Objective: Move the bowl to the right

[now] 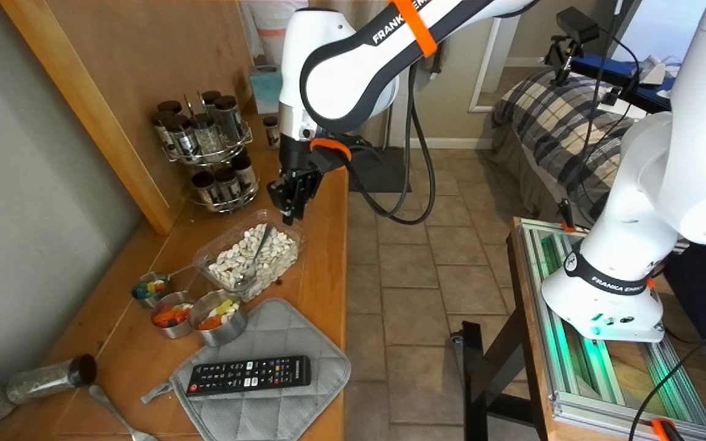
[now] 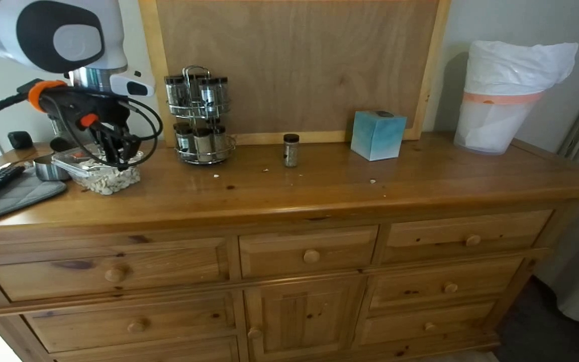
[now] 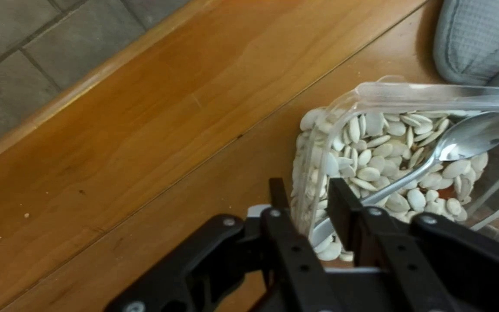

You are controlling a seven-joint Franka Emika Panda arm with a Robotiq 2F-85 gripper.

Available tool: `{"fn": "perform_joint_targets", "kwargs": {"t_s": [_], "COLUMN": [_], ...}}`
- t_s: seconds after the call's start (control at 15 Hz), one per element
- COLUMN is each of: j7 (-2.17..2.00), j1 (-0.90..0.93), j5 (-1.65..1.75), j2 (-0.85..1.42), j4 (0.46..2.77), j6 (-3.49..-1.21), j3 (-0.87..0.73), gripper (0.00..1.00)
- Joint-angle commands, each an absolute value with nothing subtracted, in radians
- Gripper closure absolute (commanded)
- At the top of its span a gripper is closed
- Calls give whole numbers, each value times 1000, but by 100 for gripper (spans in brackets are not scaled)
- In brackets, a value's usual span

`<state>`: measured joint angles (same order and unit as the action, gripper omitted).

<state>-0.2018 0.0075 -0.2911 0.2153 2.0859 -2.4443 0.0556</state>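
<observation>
On the dresser (image 2: 319,197), between rack (image 2: 206,160) and cups (image 1: 227,332), sits the bowl (image 3: 427,99), clear-walled, squarish and holding seeds (image 3: 368,174); right, as judged, means along the dresser towards the jar (image 2: 290,151) and the box (image 2: 378,134); the transfer looks not yet begun.

At the end away from the cups, the gripper (image 3: 309,190) points down; its fingers (image 3: 345,206) stand part way apart, one outside the wall and one over the seeds, with nothing seen pinched; the stance makes sense, since the thin wall offers a nip where the full width seems too great for the span; whether the tips reach below the rim cannot be told.

Across the seeds lies the spoon (image 3: 470,136), handle towards the gripper, its end close by the wall; it is presumably there for scooping, and may be caught as the fingers close; the cups stand near, likely for easy filling, one handle reaching towards the bowl, contact not determinable; a snag is possible; the remote (image 1: 249,375) on the pad (image 1: 255,416) has no apparent bearing on the move.

Recommended: close on the wall and draw the bowl low and slow; a one-sided hold on a loaded, probably flexible bowl could let it tilt and spill if lifted.
</observation>
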Motion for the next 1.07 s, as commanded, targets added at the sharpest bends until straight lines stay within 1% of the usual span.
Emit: {"fn": "perform_joint_targets", "kwargs": {"t_s": [0.0,0.33,0.53,0.67,0.73,0.87,0.93,1.0], "j7": [-115,-79,-89,-88,-82,-81,-82,-81], "j1": [1,-1,-4,-5,-5,-6,-7,-7], "j5": [-384,-414,-406,-407,-409,-412,-413,-414], "j2": [244,263,268,273,277,281,281,279], "j4": [2063,2056,2056,2060,2062,2064,2065,2066], "j6": [-2474,-2459,-2445,-2458,-2472,-2485,-2488,-2488], "j3": [78,80,76,76,77,77,77,78], "gripper": [69,73,73,77,70,78,85,97]}}
